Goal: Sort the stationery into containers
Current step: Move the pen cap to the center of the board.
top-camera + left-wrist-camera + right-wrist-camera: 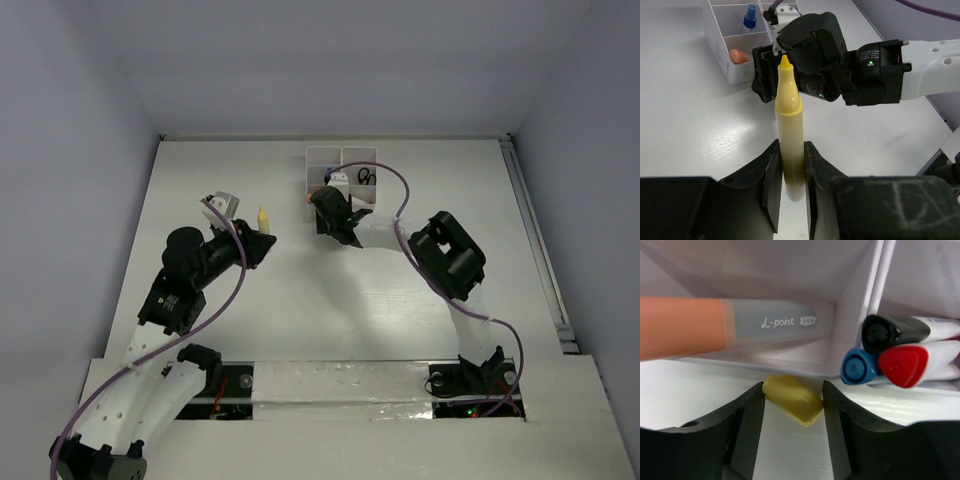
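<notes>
The left fingers are clenched on the lower barrel of a yellow marker, one on each side, so that it juts straight out past them with its bare pointed tip leading. In the top view this arm reaches out over the left half of the white counter, the marker held well apart from the tray.

Farther out, the right fingers are down at the near edge of the white organiser tray. Between them lies a small yellow piece, flat on the counter just outside the tray's wall. The fingers stand either side of it and seem to meet its ends, but I cannot tell whether they press it or only flank it.

Behind that wall, an orange pen with a clear grey section marked "L-point" lies lengthwise in one compartment. In the neighbouring compartment to its right three white pens lie bunched together, showing their caps end-on: black cap, blue cap and red cap. Farther back, in the tray's right column, the black-handled scissors lie in a compartment of their own
</notes>
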Robot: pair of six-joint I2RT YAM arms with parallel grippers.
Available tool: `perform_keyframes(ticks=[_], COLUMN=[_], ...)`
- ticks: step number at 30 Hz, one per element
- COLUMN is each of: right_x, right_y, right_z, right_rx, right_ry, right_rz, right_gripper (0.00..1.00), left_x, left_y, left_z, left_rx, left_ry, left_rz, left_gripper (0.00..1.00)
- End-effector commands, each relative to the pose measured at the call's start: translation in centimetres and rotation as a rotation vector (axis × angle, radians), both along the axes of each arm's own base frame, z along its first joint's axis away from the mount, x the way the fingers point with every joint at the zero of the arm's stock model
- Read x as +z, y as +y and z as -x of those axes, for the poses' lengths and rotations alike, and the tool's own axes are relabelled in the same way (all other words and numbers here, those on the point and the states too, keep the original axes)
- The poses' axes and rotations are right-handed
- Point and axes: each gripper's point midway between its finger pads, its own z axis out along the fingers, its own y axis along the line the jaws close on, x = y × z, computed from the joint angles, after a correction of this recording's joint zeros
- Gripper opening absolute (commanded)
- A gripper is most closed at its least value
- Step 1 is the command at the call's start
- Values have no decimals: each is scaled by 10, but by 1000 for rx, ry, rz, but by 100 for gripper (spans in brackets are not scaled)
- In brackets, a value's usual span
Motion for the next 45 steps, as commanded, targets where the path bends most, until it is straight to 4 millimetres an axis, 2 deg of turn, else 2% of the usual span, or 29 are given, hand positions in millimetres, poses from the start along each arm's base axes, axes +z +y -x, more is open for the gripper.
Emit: perform_keyframes(ticks=[1,4,5,6,7,9,10,11,12,13,14,17,18,20,23,25,27,28,31,35,36,38,41,45], right_x=[-21,-19,-13,-21,-12,-7,-5,-3,1,1,1,-11,-21,-31,-36,-26,-14,3,30,43,39,32,24,11], right_y=[-3,-2,5,0,6,15,14,24,24,29,31,33,31,22,13,10,8,9,13,27,31,33,46,48], right_z=[-3,0,-1,8,14,27,41,55,61,82,90,115,124,127,126,124,122,120,130,157,167,175,191,185], right_rx=[-15,11,49,71,113,212,260,351,379,457,490,516,523,513,487,476,460,461,474,528,546,537,566,524], right_ry=[24,8,-19,-1,-17,-26,-22,-13,-14,9,15,99,133,144,146,134,110,79,52,73,88,119,170,188], right_rz=[21,8,-26,-16,-29,-36,-35,-44,-51,-68,-64,-56,-28,6,44,54,49,29,-38,-116,-120,-143,-230,-224], right_gripper=[48,43,42,41,40,39,39,39,39,39,39,42,45,46,59,70,76,79,80,83,83,84,86,86], left_x=[20,20,19,20,19,19,19,19,20,20,19,20,20,20,19,18,17,16,15,17,16,15,13,12], left_y=[-2,-1,-1,-1,-1,-2,-2,0,0,0,0,3,3,5,4,4,4,4,5,9,9,8,10,10], left_z=[-1,-1,-2,-2,-2,-2,-2,-3,-3,-3,-3,-4,-4,-5,-6,-7,-8,-8,-8,-10,-11,-11,-13,-13], left_rx=[-12,-9,-9,-9,-9,-11,-11,-2,-1,-3,-3,6,6,14,14,16,14,14,20,43,42,39,46,48], left_ry=[-58,-57,-55,-57,-55,-54,-54,-55,-56,-56,-54,-59,-59,-57,-53,-50,-45,-40,-39,-49,-44,-40,-32,-31], left_rz=[19,18,17,18,17,17,17,17,19,19,18,20,20,20,18,17,17,15,14,14,13,12,10,9], left_gripper=[0,0,0,0,0,0,0,0,0,0,0,0,0,0,0,0,0,0,0,0,0,0,0,0])
